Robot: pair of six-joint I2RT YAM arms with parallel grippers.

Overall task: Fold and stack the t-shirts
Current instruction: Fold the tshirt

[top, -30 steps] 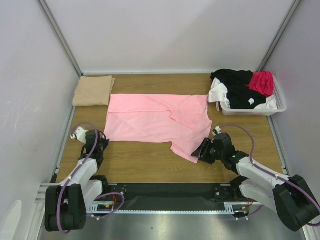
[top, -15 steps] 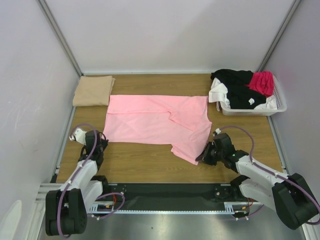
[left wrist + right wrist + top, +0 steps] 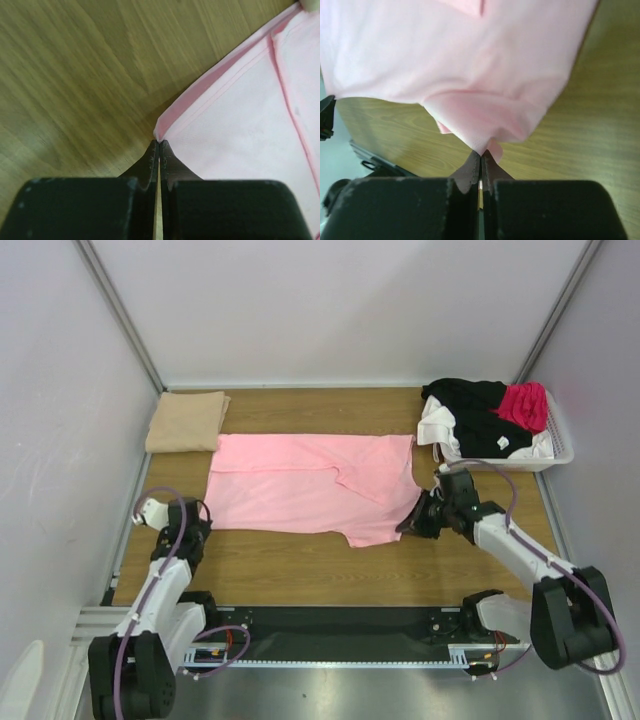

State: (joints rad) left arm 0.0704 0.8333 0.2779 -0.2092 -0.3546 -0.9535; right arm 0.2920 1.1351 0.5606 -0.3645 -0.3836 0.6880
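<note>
The pink t-shirt (image 3: 310,485) lay spread across the middle of the wooden table (image 3: 300,575). A folded tan t-shirt (image 3: 187,421) sat at the upper left, and the white basket (image 3: 562,452) holding the other t-shirts (image 3: 485,420) sat at the upper right. The left gripper (image 3: 158,144) was pinched together on the very tip of the pink t-shirt's lower-left hem corner. The right gripper (image 3: 481,154) was clamped on a bunched fold at its lower-right edge, holding that part raised off the wood. The likeliest trouble was on the left: so little cloth sat between those tips that a pull toward the far edge could slide the corner free and skew the fold. On the right, the gathered cloth could carry a crease into the fold, and uneven pulling by the two arms would twist the hem.
</note>
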